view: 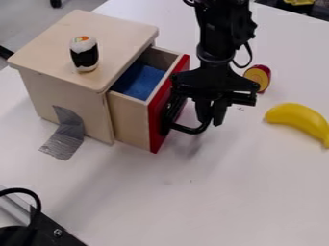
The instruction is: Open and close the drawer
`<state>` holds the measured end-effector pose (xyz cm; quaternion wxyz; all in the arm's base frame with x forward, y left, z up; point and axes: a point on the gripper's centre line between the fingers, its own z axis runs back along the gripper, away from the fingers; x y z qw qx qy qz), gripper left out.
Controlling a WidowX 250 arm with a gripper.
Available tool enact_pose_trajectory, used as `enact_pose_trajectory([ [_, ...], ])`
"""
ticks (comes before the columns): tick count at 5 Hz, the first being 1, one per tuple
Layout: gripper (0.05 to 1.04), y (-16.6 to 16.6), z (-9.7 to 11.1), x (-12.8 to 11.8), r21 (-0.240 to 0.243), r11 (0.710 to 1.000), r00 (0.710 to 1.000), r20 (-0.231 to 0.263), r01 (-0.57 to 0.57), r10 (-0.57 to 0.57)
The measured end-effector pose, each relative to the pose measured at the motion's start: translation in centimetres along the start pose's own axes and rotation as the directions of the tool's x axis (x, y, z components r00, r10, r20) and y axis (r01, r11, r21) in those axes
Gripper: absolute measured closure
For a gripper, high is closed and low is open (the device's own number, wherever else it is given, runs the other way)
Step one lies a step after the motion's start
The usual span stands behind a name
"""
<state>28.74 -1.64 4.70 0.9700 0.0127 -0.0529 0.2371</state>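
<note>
The wooden box's drawer [132, 117] is pulled part of the way out, with its red front [155, 122] facing right. Inside it lies something blue [138, 80]. A curved black handle [189, 129] sticks out from the red front. My gripper [211, 115] hangs down just right of the drawer front, at the handle's outer end. It overlaps part of the handle, and whether the two touch is unclear.
A toy sushi roll [84, 54] stands on the box top [122, 36]. Grey tape [66, 134] runs from the box's side onto the table [212, 192]. Right of the gripper are a red-and-yellow object [259, 77] and a toy banana [298, 119]. Black hardware [48, 230] occupies the lower left.
</note>
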Motion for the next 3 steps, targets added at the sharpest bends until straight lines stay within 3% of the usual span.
enact_pose_trajectory([
  [3, 0.973, -0.19, 0.11, 0.05, -0.009, 1.0, 1.0, -0.003, -0.007, 0.007],
])
